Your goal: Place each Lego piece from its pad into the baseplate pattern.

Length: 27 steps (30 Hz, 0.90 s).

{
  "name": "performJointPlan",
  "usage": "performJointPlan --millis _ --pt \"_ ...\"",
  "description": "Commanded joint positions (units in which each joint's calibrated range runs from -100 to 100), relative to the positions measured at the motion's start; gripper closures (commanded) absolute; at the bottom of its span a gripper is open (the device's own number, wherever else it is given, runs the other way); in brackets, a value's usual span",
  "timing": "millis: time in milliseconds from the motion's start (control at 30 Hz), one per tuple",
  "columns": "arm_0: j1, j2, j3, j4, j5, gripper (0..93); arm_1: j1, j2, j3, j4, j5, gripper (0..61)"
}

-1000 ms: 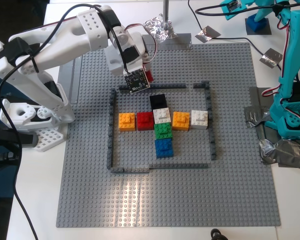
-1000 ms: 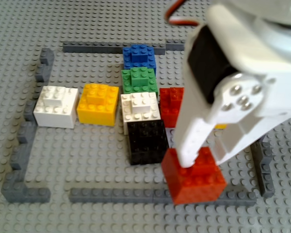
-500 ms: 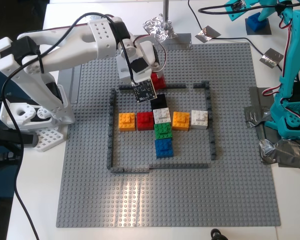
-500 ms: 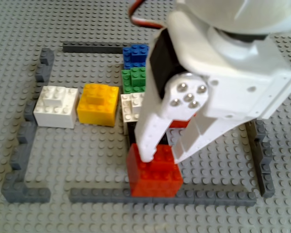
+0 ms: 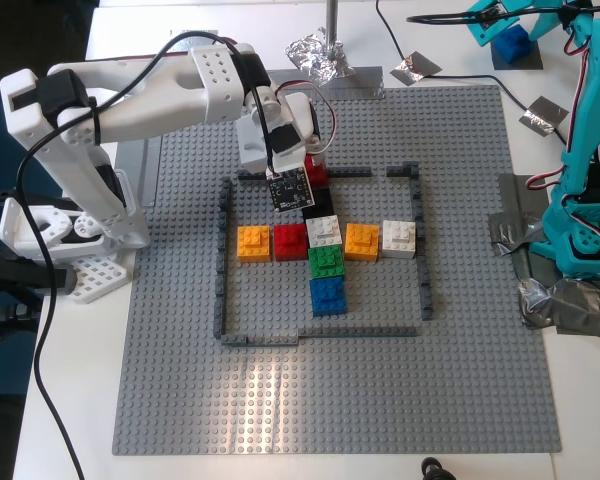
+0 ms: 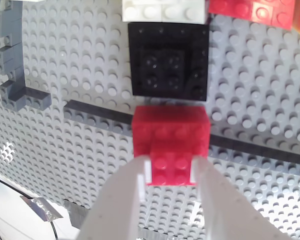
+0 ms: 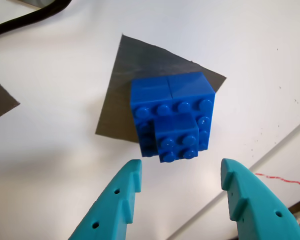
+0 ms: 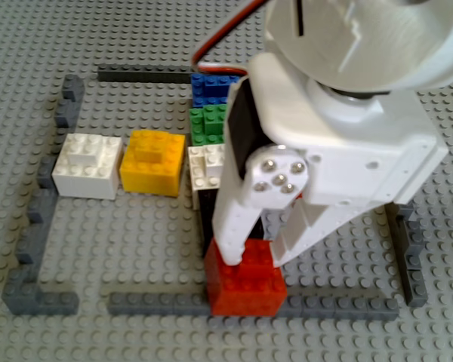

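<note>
Your second gripper (image 6: 170,172) pinches the bumpy red brick (image 6: 171,143), which sits on the thin dark strip (image 6: 97,117) just beside the black brick (image 6: 168,61), in the upper middle of the exterior view. The big grey plate (image 5: 460,380) is covered in round bumps. Your first gripper (image 7: 182,172) is spread wide above the shiny blue brick (image 7: 173,116), which rests on a flat dark square pad (image 7: 122,80) on the white table (image 7: 50,150).

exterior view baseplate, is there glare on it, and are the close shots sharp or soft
Exterior view: a pale glare patch lies on the baseplate below the frame of strips. Other view: the white arm close to the lens looks soft, while the red brick stays fairly clear. Second wrist view: the studs are crisp.
</note>
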Motion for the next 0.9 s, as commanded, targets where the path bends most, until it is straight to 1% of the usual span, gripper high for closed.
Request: performJointPlan --millis 0,400,667,767,800,867 --pt "0.6 -0.9 -1.9 0.3 0.3 74.9 2.3 -1.1 -0.5 0.9 0.1 61.1" --pt "-0.5 0.8 -1.9 0.3 0.3 75.3 8.5 -3.3 0.4 0.9 2.5 61.1" --pt "-1.2 1.0 -1.9 0.3 0.3 75.6 7.1 -3.3 0.7 -0.9 2.4 61.1" --pt "-1.5 1.1 -1.9 0.3 0.3 76.4 6.3 -3.1 0.7 -1.1 2.0 56.9" --pt "-1.5 1.1 -1.9 0.3 0.5 80.4 5.9 -2.9 0.7 -1.3 1.7 53.8" --pt "-1.5 1.1 -1.9 0.3 1.1 82.9 5.5 -2.8 0.7 -1.3 1.6 51.4"
